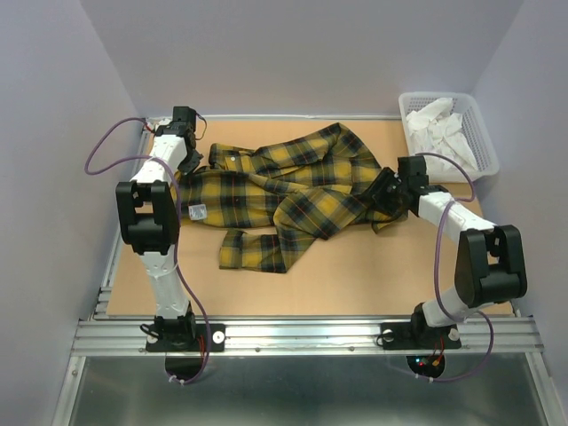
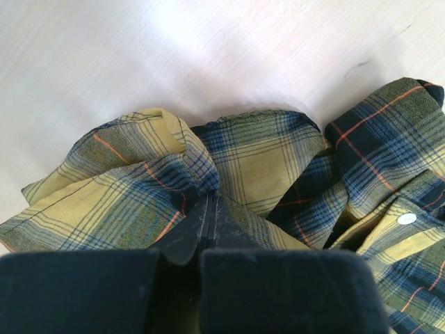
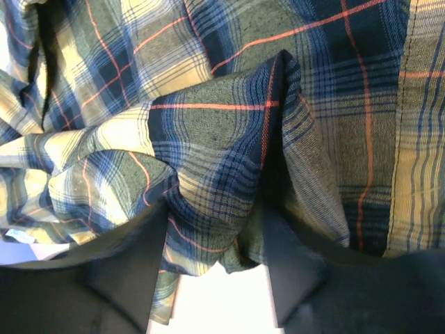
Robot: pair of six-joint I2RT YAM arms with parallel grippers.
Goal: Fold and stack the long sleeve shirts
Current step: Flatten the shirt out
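**A:** Where is the shirt (image 1: 284, 191)?

**B:** It lies rumpled across the far half of the surface (image 1: 355, 275). The hem end is toward the far left corner, the body runs toward the right edge, and one sleeve trails toward the near edge. A basket (image 1: 435, 94) of white things sits in the far right corner, apart from it.

**A:** And the hands?

**B:** The left hand (image 1: 189, 155) is at the far left corner, by the hem. In its wrist view the fingers (image 2: 188, 240) are pressed almost together with a fold of plaid pinched at the tips, so it is clenched on the shirt. The right hand (image 1: 383, 197) is at the shirt's right end. Its fingers (image 3: 135, 264) stand a fair way apart, but a thick bunch of cloth fills the gap and touches both, so I judge it is about to grasp the shirt too.

**A:** What is the step?

**B:** It looks like spreading the shirt flat before any fold. I'd draw the hands apart gently until the body goes taut and the creases drop out. I'd stay low, so the cloth drags rather than swings.

**A:** Any risks?

**B:** The right hand is closing on a bunch, not an edge, so extra layers may come along and leave a twist. The left pinch is thin and could slip.
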